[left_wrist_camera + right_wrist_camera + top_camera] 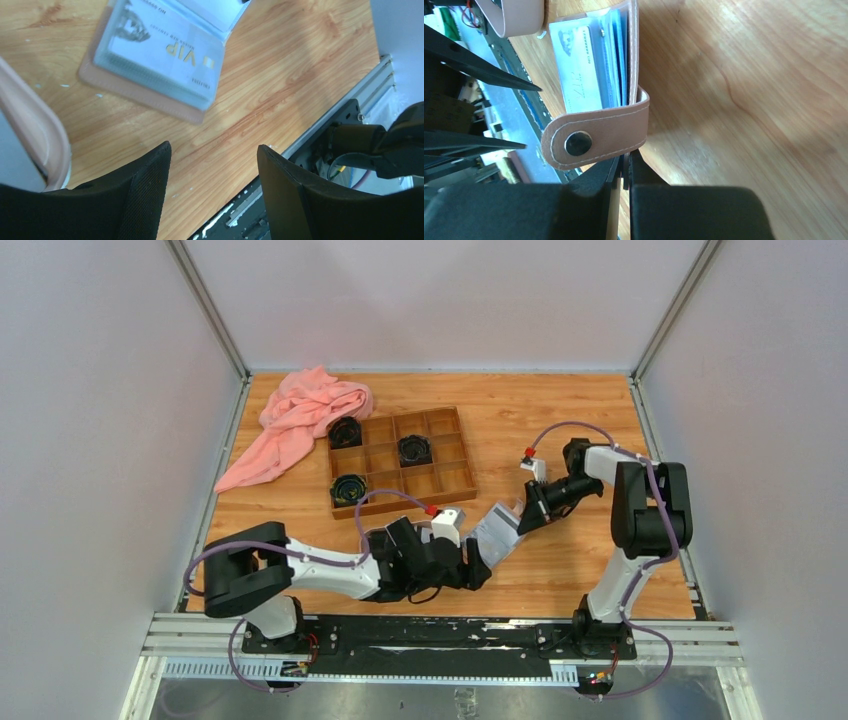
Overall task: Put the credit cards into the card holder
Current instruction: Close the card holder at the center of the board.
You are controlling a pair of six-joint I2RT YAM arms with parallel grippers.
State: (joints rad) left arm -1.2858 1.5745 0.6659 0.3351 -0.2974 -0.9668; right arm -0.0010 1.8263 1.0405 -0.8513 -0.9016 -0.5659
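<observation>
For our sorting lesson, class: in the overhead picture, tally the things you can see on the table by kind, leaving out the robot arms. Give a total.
Pink cloth: 1
Wooden box: 1
Black coils, in the box: 3
Card holder: 1
Pink-rimmed tray: 1
Total: 7

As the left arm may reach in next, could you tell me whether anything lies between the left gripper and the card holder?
Nothing visible does: only wooden table shows between the open left gripper and the card holder. The pink-rimmed tray sits off to one side.
</observation>
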